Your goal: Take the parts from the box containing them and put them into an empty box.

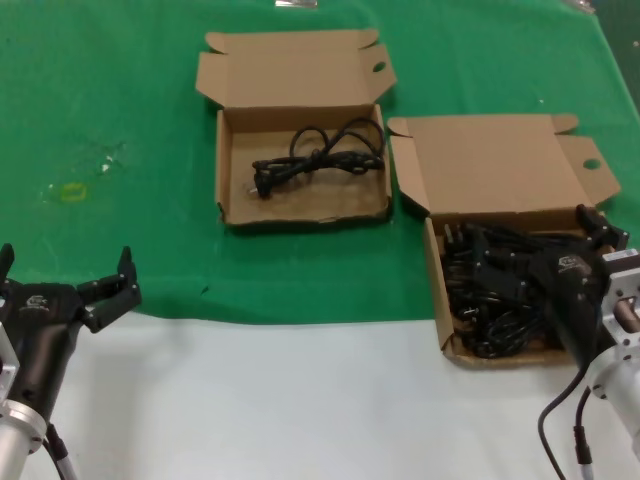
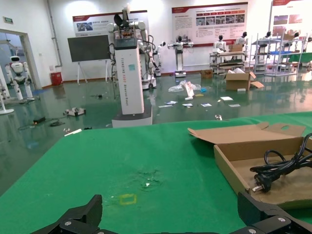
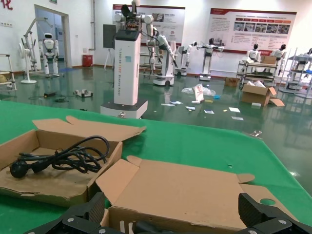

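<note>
moving cords across: one transferred, many left.
one cord (image 1: 318, 152) lies in the far box (image 1: 232, 215); right pincer (image 1: 600, 228), spread, hovers over the full box (image 1: 436, 290); left pincer (image 1: 66, 268) spread, idle.

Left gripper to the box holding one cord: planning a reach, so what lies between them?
In the head view, only bare green mat lies between the left gripper and the box with one cord; nothing stands there.
</note>
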Robot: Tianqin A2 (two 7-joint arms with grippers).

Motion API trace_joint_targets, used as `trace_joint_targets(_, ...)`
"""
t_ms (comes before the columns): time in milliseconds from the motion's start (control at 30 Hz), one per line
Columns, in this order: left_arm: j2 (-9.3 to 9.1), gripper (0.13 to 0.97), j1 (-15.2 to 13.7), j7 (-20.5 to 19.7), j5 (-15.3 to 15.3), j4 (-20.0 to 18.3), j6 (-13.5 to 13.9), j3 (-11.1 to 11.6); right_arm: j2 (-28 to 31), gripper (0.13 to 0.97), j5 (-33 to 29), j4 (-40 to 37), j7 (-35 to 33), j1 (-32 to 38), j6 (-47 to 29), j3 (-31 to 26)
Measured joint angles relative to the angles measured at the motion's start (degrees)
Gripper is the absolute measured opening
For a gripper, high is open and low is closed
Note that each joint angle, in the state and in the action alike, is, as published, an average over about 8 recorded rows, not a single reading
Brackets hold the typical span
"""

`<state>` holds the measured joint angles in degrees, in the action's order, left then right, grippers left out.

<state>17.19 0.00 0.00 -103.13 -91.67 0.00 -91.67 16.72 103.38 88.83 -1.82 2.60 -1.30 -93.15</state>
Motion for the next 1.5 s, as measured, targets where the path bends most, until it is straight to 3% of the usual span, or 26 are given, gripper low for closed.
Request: trace_joint_targets(1500, 0.0, 0.966, 0.0, 0.0, 0.0, 0.0, 0.0, 0.0, 0.0, 0.966, 0.0, 0.0, 0.0, 0.0, 0.0, 0.0)
